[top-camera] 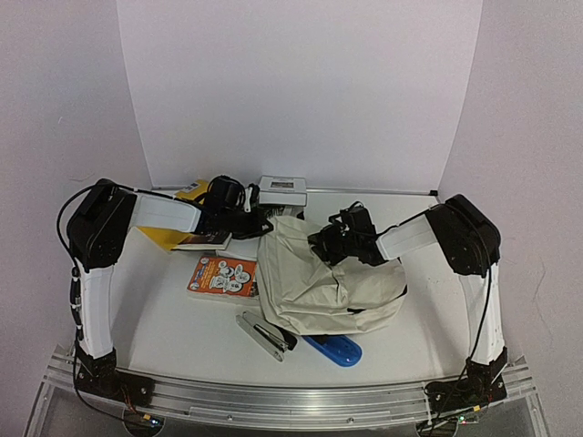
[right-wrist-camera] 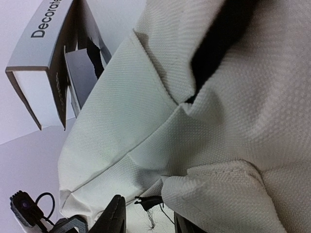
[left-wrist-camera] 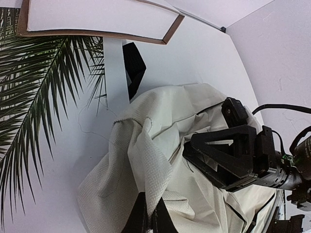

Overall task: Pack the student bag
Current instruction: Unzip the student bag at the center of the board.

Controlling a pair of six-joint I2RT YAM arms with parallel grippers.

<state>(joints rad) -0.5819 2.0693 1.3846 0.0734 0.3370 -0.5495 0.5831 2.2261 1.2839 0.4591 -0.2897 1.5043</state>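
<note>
**On the table: one bag, two arms at its top edge**

On white table point(top-camera: 164, 319), counted from largest down:

Two arms. Left arm point(top-camera: 159, 211) raised from its base, elbow high at the left, forearm laid level toward the middle. Right arm point(top-camera: 414, 235) mirrored, elbow high at the right, forearm angled inward and down onto the bag.

One student bag point(top-camera: 310, 287), cream fabric with black zip lines, slumped at mid-table between the two wrists.

One white box point(top-camera: 281, 193) at the back, just behind the bag, lettered "Decorate" on a side panel.

Two books for certain: one orange-covered book point(top-camera: 223, 276) just left of the bag; one palm-leaf-covered book point(left-wrist-camera: 39, 97) below the left wrist. One yellow flat thing point(top-camera: 164, 238) beside it, partly hidden by the arm.

One grey stapler point(top-camera: 264, 335) near the bag's front corner.

One blue oval object point(top-camera: 332, 350) touching the bag's front edge.

Left gripper point(left-wrist-camera: 150, 208): pinched tight on a raised fold of bag fabric.

Right gripper point(right-wrist-camera: 148, 213): jaws partly apart, pressed against the bag, fabric edge between them; cannot tell whether gripped.
</note>
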